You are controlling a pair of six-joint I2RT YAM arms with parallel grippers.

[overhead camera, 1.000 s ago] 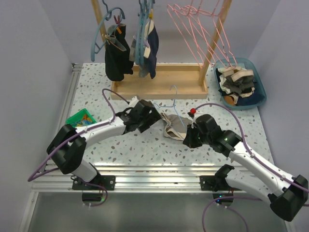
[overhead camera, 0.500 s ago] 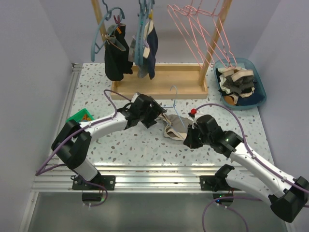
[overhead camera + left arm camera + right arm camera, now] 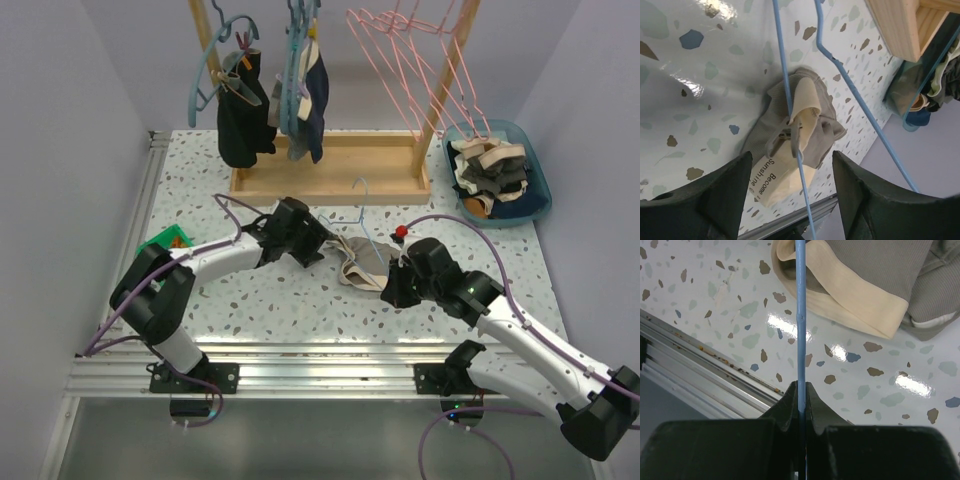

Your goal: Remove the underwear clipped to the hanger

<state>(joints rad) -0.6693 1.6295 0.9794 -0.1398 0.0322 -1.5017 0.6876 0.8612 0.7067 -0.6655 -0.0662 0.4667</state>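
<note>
From above, the grey underwear (image 3: 362, 268), cream-banded, lies crumpled on the speckled table (image 3: 250, 300) before a wooden rack (image 3: 330, 170), lilac walls (image 3: 60, 100) around.

Left wrist: the left gripper (image 3: 790, 162) gapes empty over the garment, which is clipped to the blue hanger (image 3: 783, 65).

Right wrist: the right gripper (image 3: 801, 390) pinches the hanger's wire.

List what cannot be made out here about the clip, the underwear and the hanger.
- Left wrist view: the underwear half wraps the clip.
- Top view: the clip is too small to find in the underwear; the right gripper covers its own pinch on the hanger.
- Right wrist view: the hanger wire runs off the top edge; no clip shows.
</note>
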